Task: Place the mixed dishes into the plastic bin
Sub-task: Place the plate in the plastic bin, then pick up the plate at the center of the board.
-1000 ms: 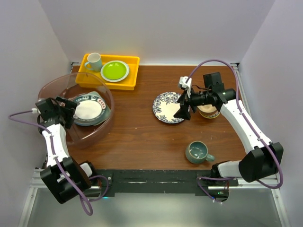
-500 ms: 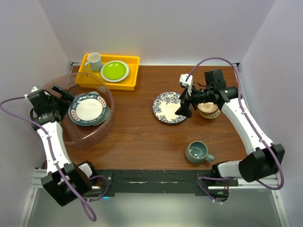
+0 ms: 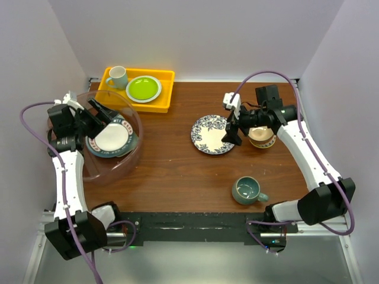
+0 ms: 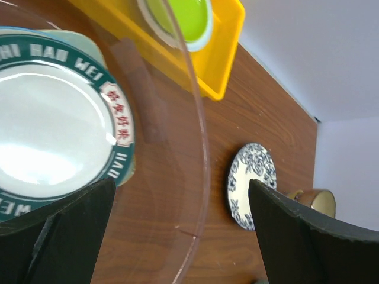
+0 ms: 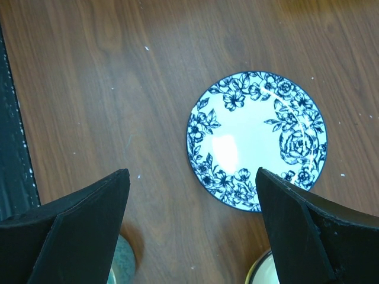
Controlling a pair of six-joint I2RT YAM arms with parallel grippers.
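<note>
Now the left fingers (image 4: 59,236) are hanging spread and empty over the bin (image 4: 198,136), which is sitting at the left of the surface (image 3: 172,165) — inside, a teal-rimmed plate (image 4: 53,118) is lying on a green tray (image 4: 89,46). The right fingers (image 5: 65,225), likewise spread and empty, are hovering above the blue plate (image 5: 256,141) — a bowl (image 3: 261,137) just beside it, a mug (image 3: 246,189) nearer.

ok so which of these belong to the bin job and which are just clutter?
Job: bin; teal-rimmed plate and green tray, both already in it; floral plate; cream bowl; teal mug.
Clutter: yellow tray; light blue mug; lime plate.
</note>
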